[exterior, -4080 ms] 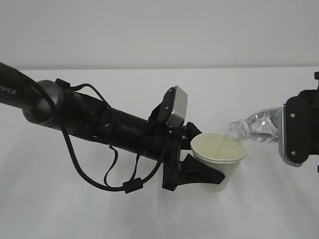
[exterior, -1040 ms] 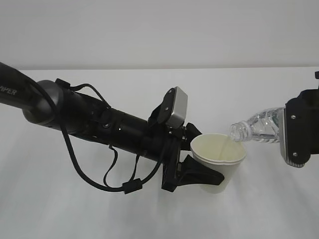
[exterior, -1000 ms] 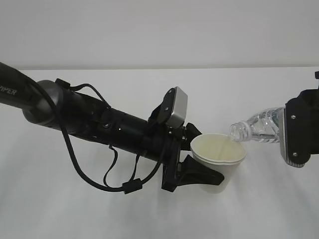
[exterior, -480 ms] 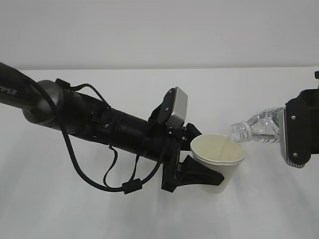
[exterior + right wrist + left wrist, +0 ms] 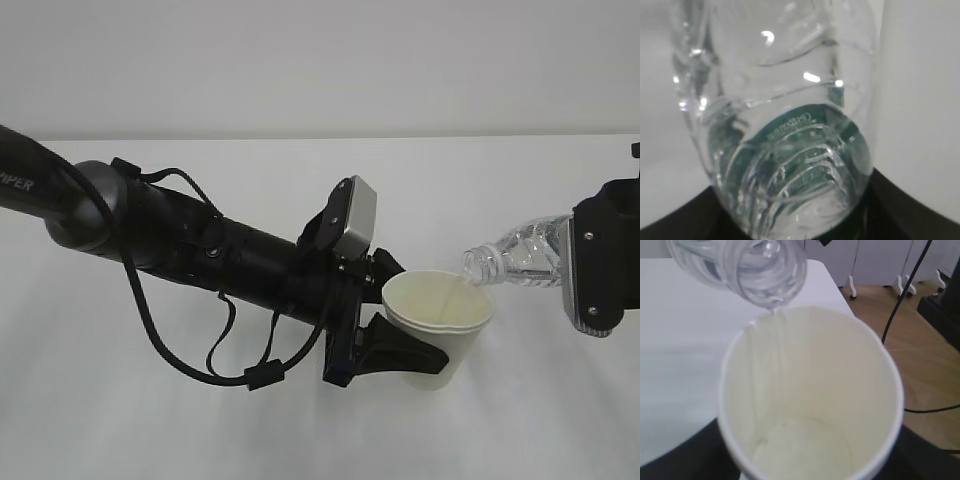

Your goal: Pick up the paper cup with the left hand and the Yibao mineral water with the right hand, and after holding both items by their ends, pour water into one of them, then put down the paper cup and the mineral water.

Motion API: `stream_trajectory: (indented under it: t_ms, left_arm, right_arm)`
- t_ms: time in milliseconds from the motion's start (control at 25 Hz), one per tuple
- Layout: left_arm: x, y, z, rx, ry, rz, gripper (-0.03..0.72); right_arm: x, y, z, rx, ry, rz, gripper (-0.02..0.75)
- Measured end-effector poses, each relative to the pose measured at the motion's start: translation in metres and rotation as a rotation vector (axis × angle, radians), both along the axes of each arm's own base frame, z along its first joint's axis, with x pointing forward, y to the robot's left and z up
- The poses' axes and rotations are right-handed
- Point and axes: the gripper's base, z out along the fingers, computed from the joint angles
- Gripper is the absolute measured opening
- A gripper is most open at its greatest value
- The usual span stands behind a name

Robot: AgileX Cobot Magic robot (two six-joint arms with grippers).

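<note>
**Op:** Left hand (image 5: 400, 350) first: its 2 black fingers are clamped on the lower wall of the paper cup (image 5: 437, 326), which sits upright and clear of the white table (image 5: 120, 420), mouth up.

**Tech:** And the other side?

**Op:** Right hand (image 5: 600, 262) is closed around the base end of the Yibao mineral water (image 5: 515, 257). The right wrist view looks straight along the bottle (image 5: 790, 125), with the green label glimpsed through the ribbed plastic and the dark jaws hugging it at the bottom edge of the frame.

**Tech:** Where's the neck?

**Op:** Tipped toward the left, open mouth just above the cup's right rim. In the left wrist view the bottle mouth (image 5: 765, 275) hangs over the far lip of the cup (image 5: 810, 390), and a thin stream runs down the inner wall. A little water seems to lie at the bottom, though it's hard to judge how much.

**Tech:** So we're mid-pour.

**Op:** That's my read: both items lifted, pouring under way, setting down not yet done.

**Tech:** Next?

**Op:** Likely rotate the bottle back upright before pulling it away, so no drip lands on the table. Keep the cup level, then lower each item and release only once it rests flat.
</note>
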Motion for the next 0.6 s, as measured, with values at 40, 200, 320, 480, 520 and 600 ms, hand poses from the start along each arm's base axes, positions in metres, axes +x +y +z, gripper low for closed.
stream_trajectory:
  t_ms: [40, 200, 320, 480, 520, 600]
  left_arm:
    - [0.0, 0.0, 0.0, 0.0, 0.0, 0.0, 0.48]
    - [-0.0001, 0.0001, -0.0003, 0.003, -0.002, -0.002, 0.48]
    - [-0.0001, 0.0001, -0.0003, 0.003, -0.002, -0.002, 0.48]
    - [0.0002, 0.0002, -0.0007, 0.008, -0.004, 0.001, 0.48]
    - [0.0004, 0.0003, -0.0009, 0.01, -0.005, 0.003, 0.48]
    - [0.0009, 0.0004, -0.0015, 0.017, -0.004, 0.01, 0.48]
  right_arm:
    - [0.0, 0.0, 0.0, 0.0, 0.0, 0.0, 0.43]
    - [0.0, -0.0001, 0.0, 0.0, 0.0, -0.001, 0.431]
    - [0.0, -0.0001, 0.0, 0.0, 0.0, -0.001, 0.431]
    - [0.0001, 0.0, 0.0002, 0.0, -0.001, -0.001, 0.431]
    - [0.0001, 0.0, 0.0002, 0.0, -0.001, -0.001, 0.43]
    - [0.0001, 0.0, 0.0002, 0.0, -0.001, -0.001, 0.43]
